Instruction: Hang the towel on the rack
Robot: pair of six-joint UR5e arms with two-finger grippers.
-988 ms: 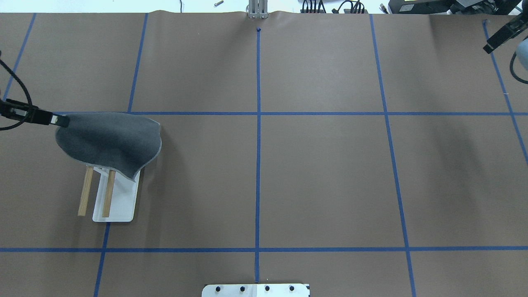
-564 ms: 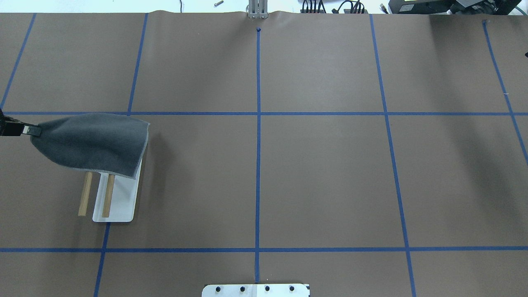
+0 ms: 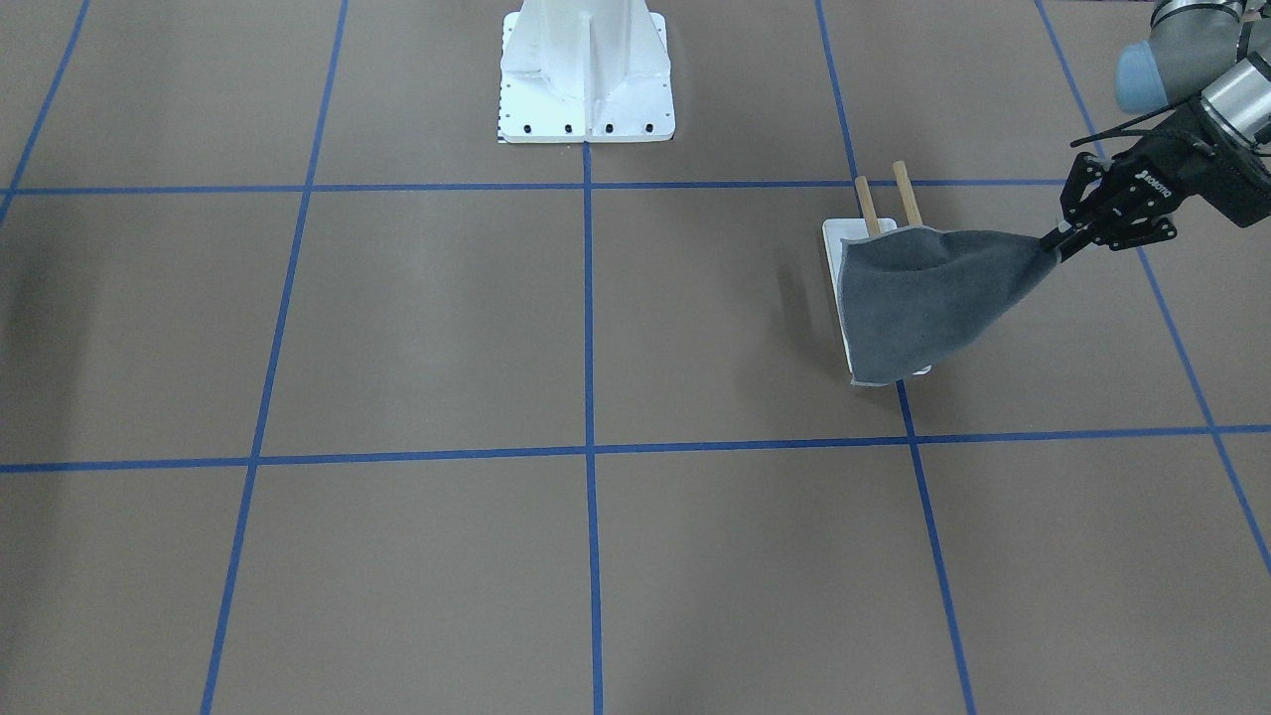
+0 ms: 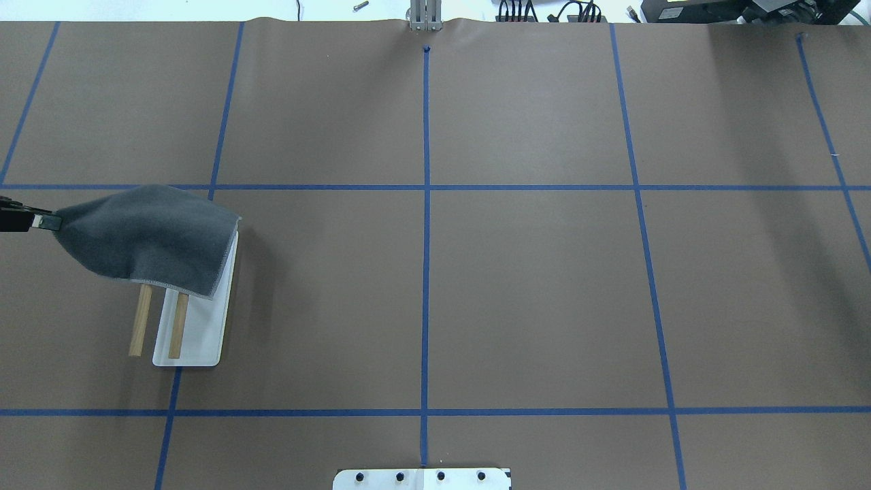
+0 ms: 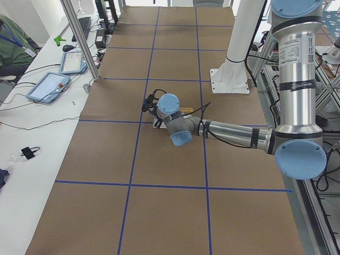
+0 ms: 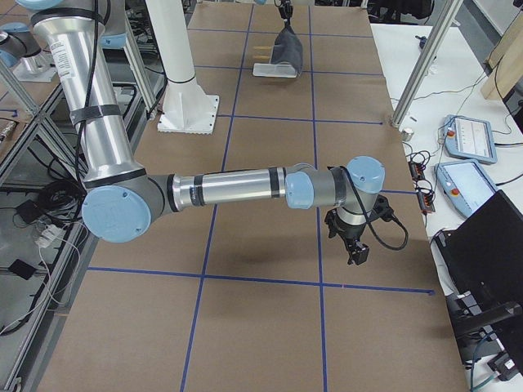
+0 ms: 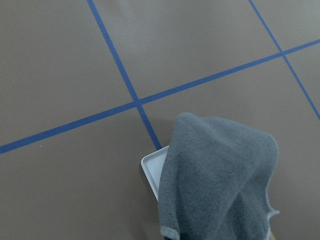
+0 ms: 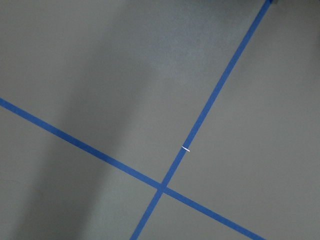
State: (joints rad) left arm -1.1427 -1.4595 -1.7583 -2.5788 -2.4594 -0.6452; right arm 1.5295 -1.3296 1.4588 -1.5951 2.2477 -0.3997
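The towel [image 4: 150, 235] lies draped over the 12 o'clock end of the rack [image 4: 197, 333] in the overhead view, with bare dowels showing at 6 o'clock. The left gripper [image 4: 47, 222] is starting to open at the towel's 9 o'clock corner. The right gripper [image 6: 357, 251] hangs well apart; whether it is clenched or released cannot be told.

Even bright overhead light, soft diffuse shadows (wrist views slightly soft).

Brown paper-covered table [image 4: 531, 299], blue tape lines [image 4: 426, 272] marking a grid of rectangles, white bolted pedestal [image 3: 586, 70] at 1 long edge, white side bench [image 5: 26, 180] carrying 2 tablets [image 5: 49, 86], aluminium post [image 5: 79, 37], black cables [image 4: 578, 10] beyond the far edge, even indoor light
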